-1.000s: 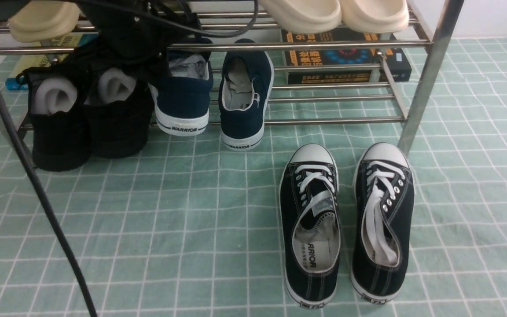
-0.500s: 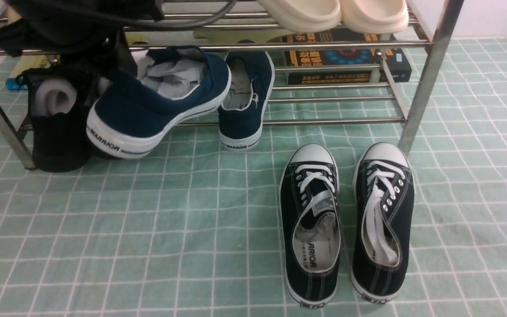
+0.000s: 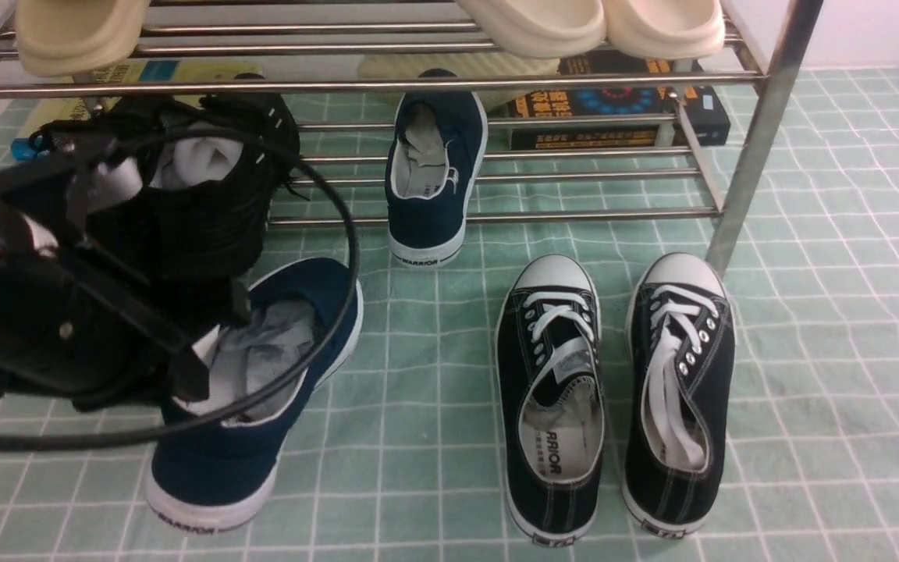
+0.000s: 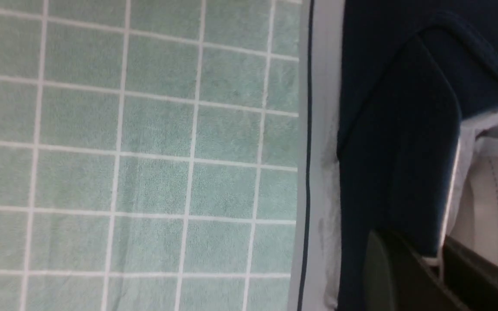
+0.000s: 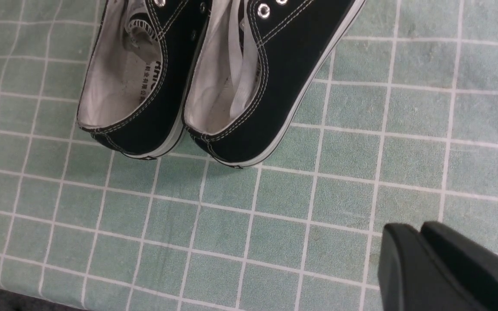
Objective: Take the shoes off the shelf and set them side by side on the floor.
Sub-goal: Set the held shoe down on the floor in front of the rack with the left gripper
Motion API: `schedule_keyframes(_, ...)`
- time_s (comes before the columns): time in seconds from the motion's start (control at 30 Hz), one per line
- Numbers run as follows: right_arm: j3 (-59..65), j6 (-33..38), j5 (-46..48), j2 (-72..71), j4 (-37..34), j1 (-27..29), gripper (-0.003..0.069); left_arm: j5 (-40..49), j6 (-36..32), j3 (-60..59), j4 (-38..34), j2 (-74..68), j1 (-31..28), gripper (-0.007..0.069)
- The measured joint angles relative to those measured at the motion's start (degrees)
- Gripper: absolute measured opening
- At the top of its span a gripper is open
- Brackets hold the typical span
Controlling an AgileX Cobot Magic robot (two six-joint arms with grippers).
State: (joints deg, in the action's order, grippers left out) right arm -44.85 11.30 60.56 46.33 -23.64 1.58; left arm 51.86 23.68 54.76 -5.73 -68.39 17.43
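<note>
Front view: my left claw clamps the collar of one navy slip-on. The shoe is soft canvas with crumpled paper stuffing and a white rubber sole. It sits low at the near left of the checked green floor; I cannot tell whether the sole touches the cloth. A black cable loops over it. Its mate, the second slip-on, tilts on the lower tier of the chrome-rod shelf, its heel hanging past the front edge. Black knit shoes stand at that tier's left end, and cream slippers rest on the upper tier. Two black lace-up sneakers lie side by side on the cloth, by the shelf's right front leg.

Left wrist view: my dark fingers pinch the shoe's navy wall and white lining. The smooth sole, with its thin blue stripe, runs along the terry-like cloth.

Right wrist view: my right claw hangs above bare cloth, well apart from the sneakers' heels. Its matte black fingers are pressed close with no gap I can see, and it holds nothing.
</note>
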Motion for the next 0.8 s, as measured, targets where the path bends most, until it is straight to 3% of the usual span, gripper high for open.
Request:
schedule_keyframes(0.3,0.0,0.0,0.0,0.0,-1.8,0.0,0.0079,-24.5,7.2,-15.6,-0.5,0.3,0.0,0.0044)
schedule_keyframes(0.53,0.0,4.3,0.0,0.0,-4.6,0.0,0.0087,-30.4,7.8,-18.7,-0.7,-1.5,0.0,0.0071)
schedule_keyframes(0.67,0.0,8.1,0.0,0.2,-10.8,0.0,0.0120,-31.5,7.8,-18.9,-0.9,-4.3,0.0,0.0153)
schedule_keyframes(0.7,0.0,9.2,0.0,0.4,-13.4,0.0,0.0145,-31.4,7.8,-18.9,-0.9,-5.2,0.0,0.0212)
schedule_keyframes(0.8,0.0,11.5,0.0,0.8,-16.7,0.0,0.0220,-30.0,7.8,-18.5,-1.0,-5.5,0.0,0.0298)
